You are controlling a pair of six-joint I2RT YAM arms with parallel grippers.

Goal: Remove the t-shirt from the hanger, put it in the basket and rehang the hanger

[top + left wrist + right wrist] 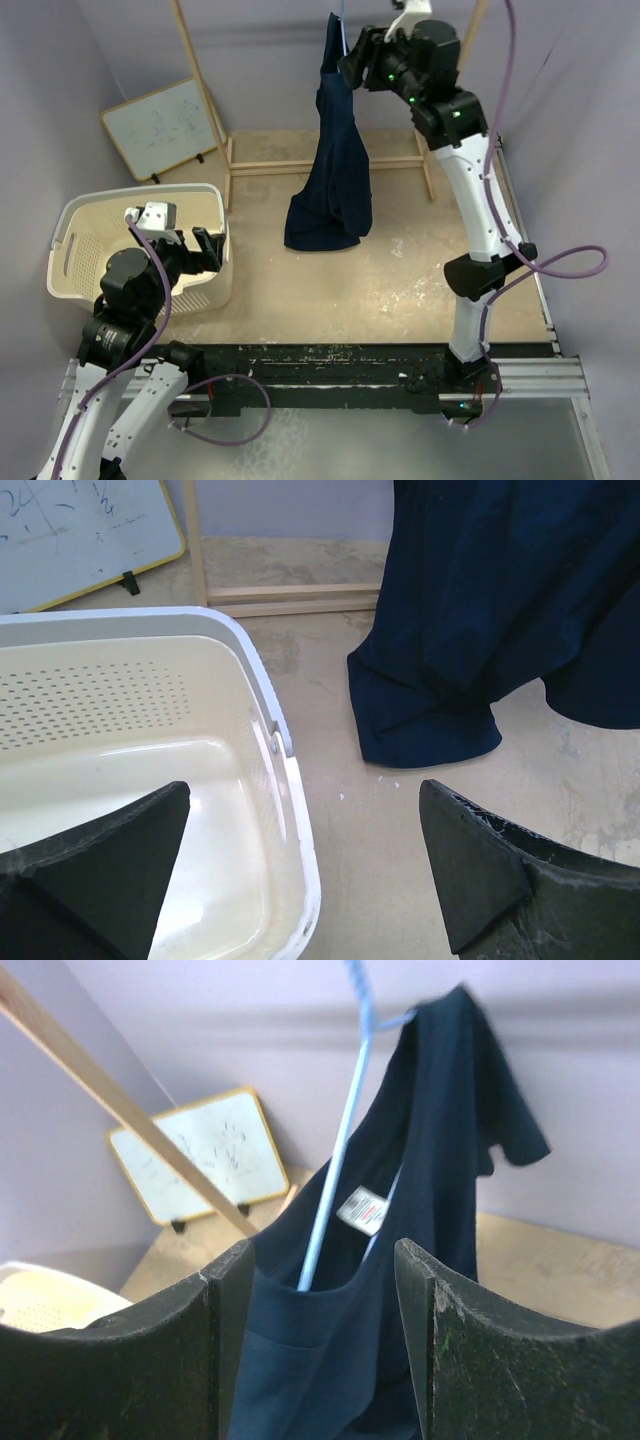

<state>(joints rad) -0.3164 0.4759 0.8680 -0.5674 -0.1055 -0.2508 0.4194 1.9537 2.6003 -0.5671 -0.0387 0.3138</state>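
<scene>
The dark navy t-shirt [335,170] hangs from the light-blue wire hanger [343,20] at the top of the rack, and its lower end lies bunched on the table. In the right wrist view the hanger [340,1150] runs down inside the neck of the t-shirt [440,1110], beside the white label [362,1210]. My right gripper [355,60] is open at the collar, with the front neck edge between its fingers [325,1260]. My left gripper [195,245] is open and empty over the basket's right rim [305,790]. The t-shirt's lower end also shows there [470,610].
A cream laundry basket [75,215] stands at the left, its rim [250,660] under my left gripper. A whiteboard [165,125] leans on the back wall. The wooden rack's poles [200,90] and base rail [270,168] stand behind the shirt.
</scene>
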